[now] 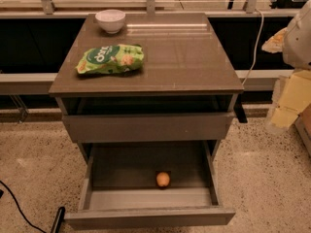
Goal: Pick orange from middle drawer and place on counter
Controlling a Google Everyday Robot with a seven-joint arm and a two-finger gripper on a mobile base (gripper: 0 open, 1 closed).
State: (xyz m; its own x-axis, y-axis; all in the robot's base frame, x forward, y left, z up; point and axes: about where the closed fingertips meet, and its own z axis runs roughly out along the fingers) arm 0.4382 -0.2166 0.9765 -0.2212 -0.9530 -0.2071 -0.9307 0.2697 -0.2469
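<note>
The orange [163, 179] is a small round fruit lying on the floor of the middle drawer [150, 216], near the drawer's middle and towards its front. The middle drawer is pulled far out. The drawer above it [146, 126] stands a little way out. The counter [184, 57] is the glossy grey-brown top of the cabinet. My open gripper is in view at the right edge, level with the counter and away from the orange.
A white bowl [110, 20] stands at the counter's back left and a green snack bag [111, 58] lies at its front left. The yellowish fingers of my gripper show at the right. A black cable [19, 208] lies on the speckled floor at the lower left.
</note>
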